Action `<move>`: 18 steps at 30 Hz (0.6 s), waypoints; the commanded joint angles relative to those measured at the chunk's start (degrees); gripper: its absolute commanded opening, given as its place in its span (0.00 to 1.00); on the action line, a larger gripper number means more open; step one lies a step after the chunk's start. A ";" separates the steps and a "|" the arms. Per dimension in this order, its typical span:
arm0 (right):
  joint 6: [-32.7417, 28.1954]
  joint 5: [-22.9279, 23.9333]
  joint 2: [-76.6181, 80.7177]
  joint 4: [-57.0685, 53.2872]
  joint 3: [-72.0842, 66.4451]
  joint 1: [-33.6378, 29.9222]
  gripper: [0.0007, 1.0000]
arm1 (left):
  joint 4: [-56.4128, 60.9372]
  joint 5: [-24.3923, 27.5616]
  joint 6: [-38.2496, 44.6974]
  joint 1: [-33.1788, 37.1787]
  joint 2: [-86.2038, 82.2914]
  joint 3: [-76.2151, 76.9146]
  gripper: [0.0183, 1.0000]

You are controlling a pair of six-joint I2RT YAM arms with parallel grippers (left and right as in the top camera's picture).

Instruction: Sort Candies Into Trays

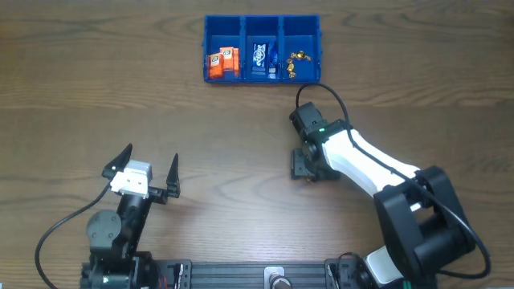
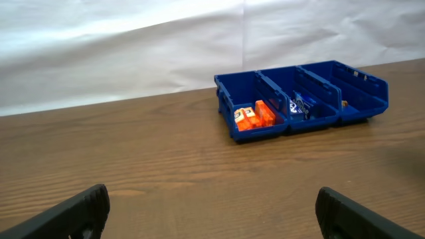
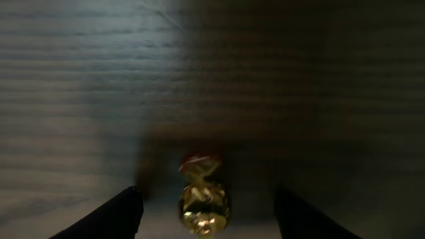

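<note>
The gold candy (image 3: 203, 202) lies on the table (image 1: 96, 96) on the robot's side of the tray (image 1: 263, 18), well away from it and roughly in line with its right-hand compartment, where other gold pieces (image 1: 295, 58) already sit. The right gripper (image 3: 206, 216) is down over the candy with its 2 fingers spread, 1 on each side and neither touching the wrapper as far as the wrist view shows.

The candy's long axis, from round body to twisted end, runs along the gap between the fingers, so closing should catch the body across its narrow width. It sits close to centred, perhaps slightly nearer 1 finger.

The left gripper (image 1: 151, 154) hangs with its fingers wide apart and holding nothing, well apart from the tray and far from the candy, so the right arm is plainly the nearer one.
</note>
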 commanded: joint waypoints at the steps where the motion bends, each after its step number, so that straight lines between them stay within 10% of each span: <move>1: 0.70 0.76 1.01 0.17 -0.24 0.59 0.50 | -1.70 1.01 0.96 -0.13 -0.37 -1.20 1.00; 7: 0.90 0.72 1.01 0.55 -0.24 0.59 0.16 | -1.70 1.01 0.96 -0.13 -0.37 -1.20 1.00; 18: -1.60 1.75 -5.42 -6.25 12.74 0.85 0.12 | -1.70 1.01 0.96 -0.13 -0.37 -1.20 1.00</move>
